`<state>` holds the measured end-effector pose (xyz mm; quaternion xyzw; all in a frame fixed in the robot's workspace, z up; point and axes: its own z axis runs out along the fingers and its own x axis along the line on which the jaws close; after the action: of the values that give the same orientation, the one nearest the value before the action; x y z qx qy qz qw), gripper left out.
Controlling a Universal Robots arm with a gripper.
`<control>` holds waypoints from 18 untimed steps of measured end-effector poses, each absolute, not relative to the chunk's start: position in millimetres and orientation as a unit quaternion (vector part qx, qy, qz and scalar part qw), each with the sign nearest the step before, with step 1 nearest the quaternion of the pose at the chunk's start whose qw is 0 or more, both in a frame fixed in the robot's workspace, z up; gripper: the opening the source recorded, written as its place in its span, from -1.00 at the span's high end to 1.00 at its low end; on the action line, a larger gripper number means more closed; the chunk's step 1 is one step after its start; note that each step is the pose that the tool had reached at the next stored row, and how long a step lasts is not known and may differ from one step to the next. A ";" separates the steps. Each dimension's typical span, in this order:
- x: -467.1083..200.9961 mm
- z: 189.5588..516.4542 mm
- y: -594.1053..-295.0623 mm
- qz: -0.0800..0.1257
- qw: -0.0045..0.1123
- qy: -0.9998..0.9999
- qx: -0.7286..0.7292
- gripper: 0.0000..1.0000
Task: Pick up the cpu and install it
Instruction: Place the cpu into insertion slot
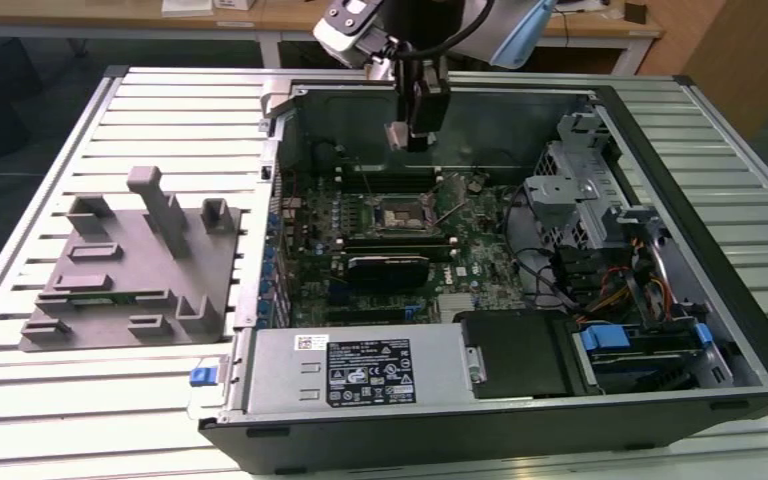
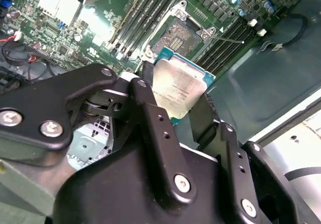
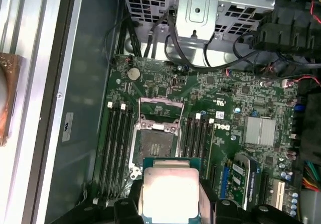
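- The gripper [image 2: 175, 94] is clamped on the cpu [image 2: 181, 87]. A black finger [image 2: 150, 108] presses on each of two opposite edges, and the chip sits square between them.
- The cpu's pale silver lid faces the cameras in both wrist views. It is bright and flat, with a thin green-blue board rim [image 3: 170, 161] showing round the metal. I can see no tilt or slip in the grasp.
- I judge the pick-up done and the carry-over in hand: the cpu hangs in the air above the socket [image 3: 155, 141], not touching it. In the exterior view the gripper [image 1: 411, 135] sits well above the socket [image 1: 400, 210].
- The socket looks open, its metal frame [image 3: 159, 108] swung clear and the dark contact field bare.
- By my reading, seating the chip calls for squaring its edges to the socket's frame and a level, gentle descent. Any skew there would risk the contacts.
- Black memory slots [image 3: 116, 143] flank the socket on both sides, close enough to crowd the fingers.
- Round the socket spreads the green motherboard [image 3: 241, 93], inside the open computer case [image 1: 704, 300].
- Well apart from the socket, outside the case toward the exterior view's left, the grey fixture [image 1: 117, 270] stands on the slatted table [image 1: 171, 100].
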<state>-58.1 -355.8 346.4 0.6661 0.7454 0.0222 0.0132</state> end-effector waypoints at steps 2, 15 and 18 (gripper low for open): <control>-58.1 342.8 -354.4 0.022 0.013 0.742 0.670 -0.06; -58.1 333.9 -353.8 0.022 0.014 0.738 0.674 -0.06; -58.1 333.2 -353.8 0.022 0.014 0.738 0.674 -0.06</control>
<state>-58.1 -353.8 333.2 0.6743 0.7380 0.0215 0.0139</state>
